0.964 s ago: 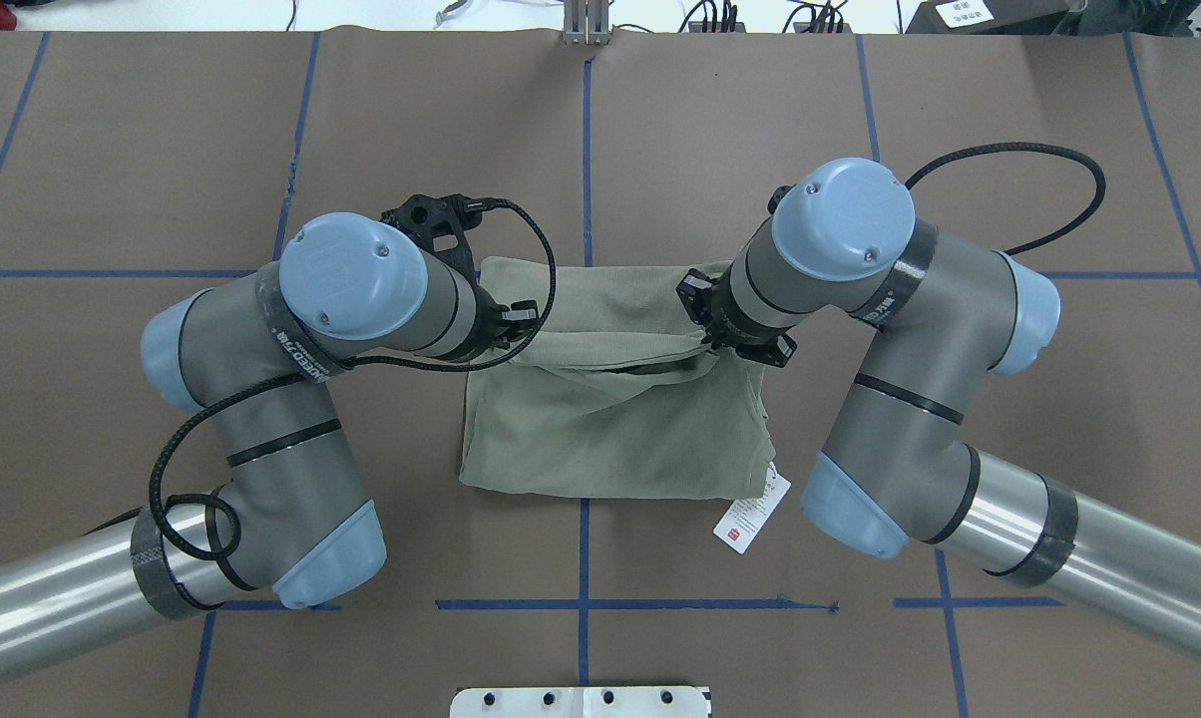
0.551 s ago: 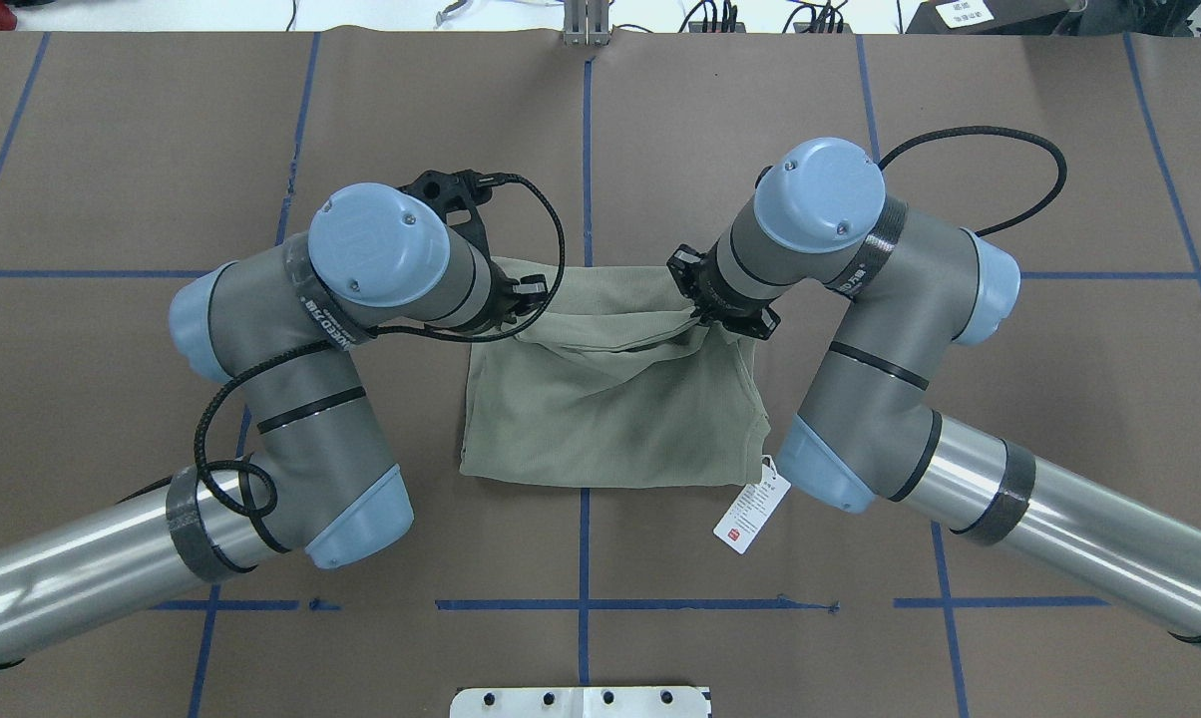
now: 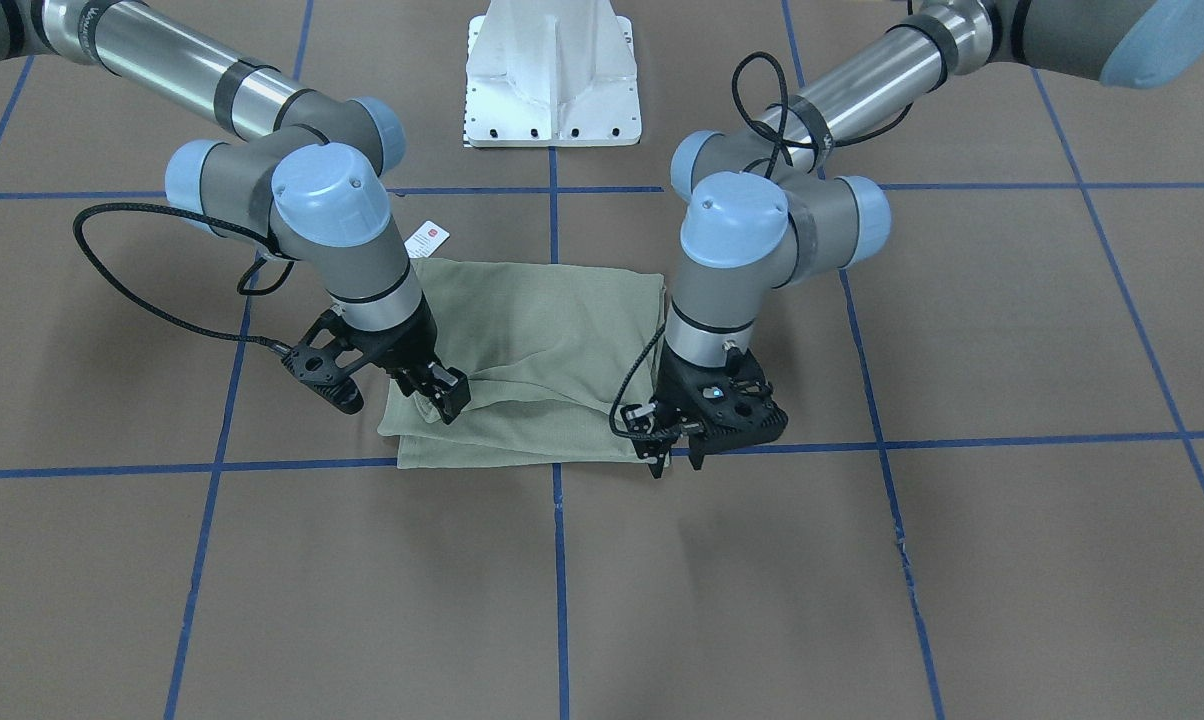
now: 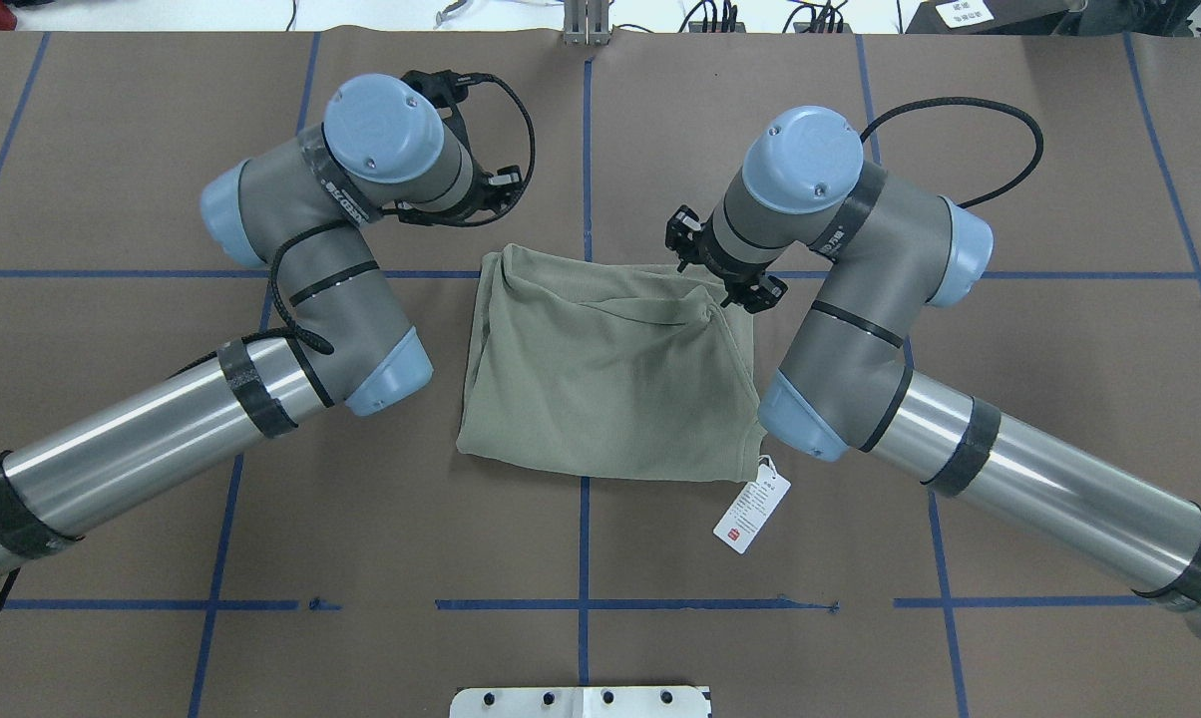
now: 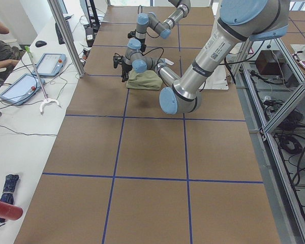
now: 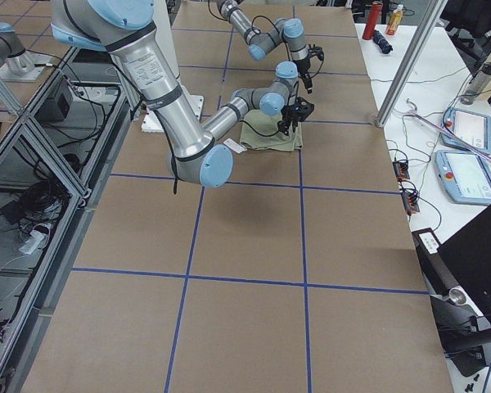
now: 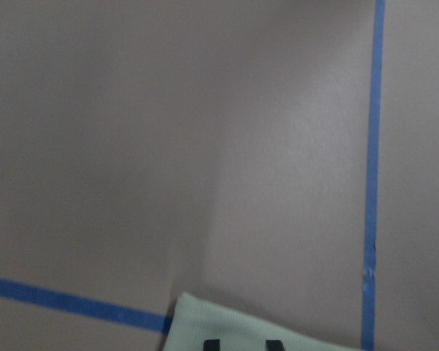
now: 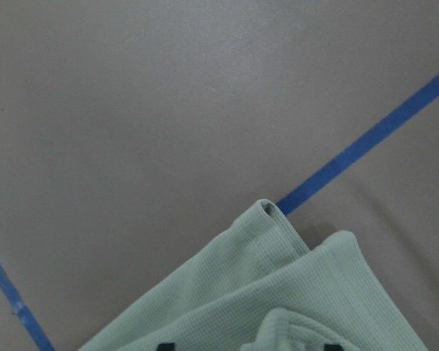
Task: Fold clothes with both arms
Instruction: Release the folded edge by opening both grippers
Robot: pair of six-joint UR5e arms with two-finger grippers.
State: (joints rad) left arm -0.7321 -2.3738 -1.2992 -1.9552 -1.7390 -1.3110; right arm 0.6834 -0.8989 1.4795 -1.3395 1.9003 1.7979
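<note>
Both claws hovering at the far edge of a folded shirt, gripping nothing.

The left gripper (image 3: 676, 458) is hanging with its jaws parted just off the sage-green shirt (image 4: 610, 379), whose far corner is lying just beside it on the brown table (image 4: 960, 419). The right gripper (image 3: 447, 392) is sitting low over the other far corner, fingers spread wide, a small hump of fabric lying between them unpinched. The white paper tag (image 4: 752, 512) is trailing off the shirt's near edge, well behind the right claw.
</note>
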